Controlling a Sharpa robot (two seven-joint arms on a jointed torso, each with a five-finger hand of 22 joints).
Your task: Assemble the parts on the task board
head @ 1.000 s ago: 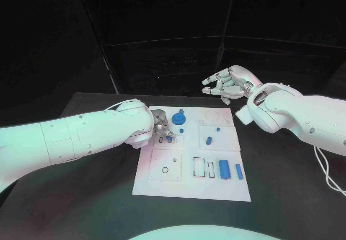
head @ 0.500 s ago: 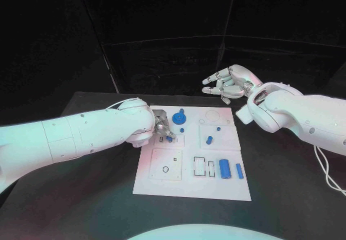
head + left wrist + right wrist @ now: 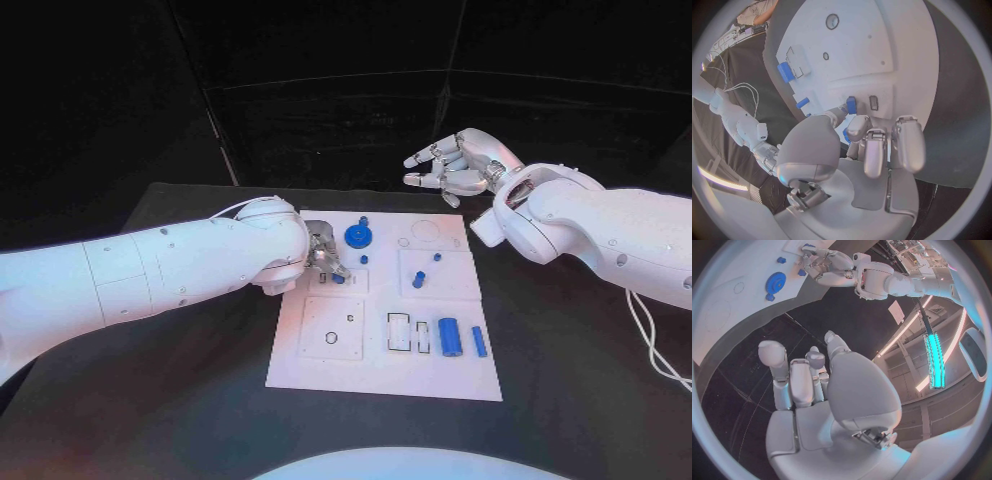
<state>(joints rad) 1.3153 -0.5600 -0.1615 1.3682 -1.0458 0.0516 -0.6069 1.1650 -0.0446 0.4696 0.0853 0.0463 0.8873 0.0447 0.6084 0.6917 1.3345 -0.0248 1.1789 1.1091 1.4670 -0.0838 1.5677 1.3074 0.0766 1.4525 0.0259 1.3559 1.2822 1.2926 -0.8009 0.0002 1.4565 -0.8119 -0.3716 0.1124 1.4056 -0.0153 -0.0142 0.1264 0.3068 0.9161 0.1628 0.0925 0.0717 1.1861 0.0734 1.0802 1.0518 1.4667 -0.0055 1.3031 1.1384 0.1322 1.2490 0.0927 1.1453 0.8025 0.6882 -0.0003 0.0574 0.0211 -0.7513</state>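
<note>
The white task board [image 3: 378, 372] lies in the middle of the table. My left hand [image 3: 323, 258] rests on its upper-left part, and its thumb and a fingertip [image 3: 858, 126] pinch a small blue part [image 3: 851, 105] that stands in the board beside an empty slot [image 3: 873, 102]. A blue gear [image 3: 358, 237] lies just beyond that hand. Small blue pegs [image 3: 418, 281] stand mid-board, and a blue cylinder [image 3: 450, 338] and a blue bar [image 3: 479, 342] lie at the lower right. My right hand [image 3: 454, 165] hangs raised beyond the board's far edge, fingers apart, holding nothing.
The board [image 3: 729, 305], the gear [image 3: 775, 282] and my left hand [image 3: 826, 262] also appear in the right wrist view, far from my right hand [image 3: 811, 380]. Black table [image 3: 173, 400] surrounds the board on all sides. A white cable [image 3: 656, 350] trails at the right.
</note>
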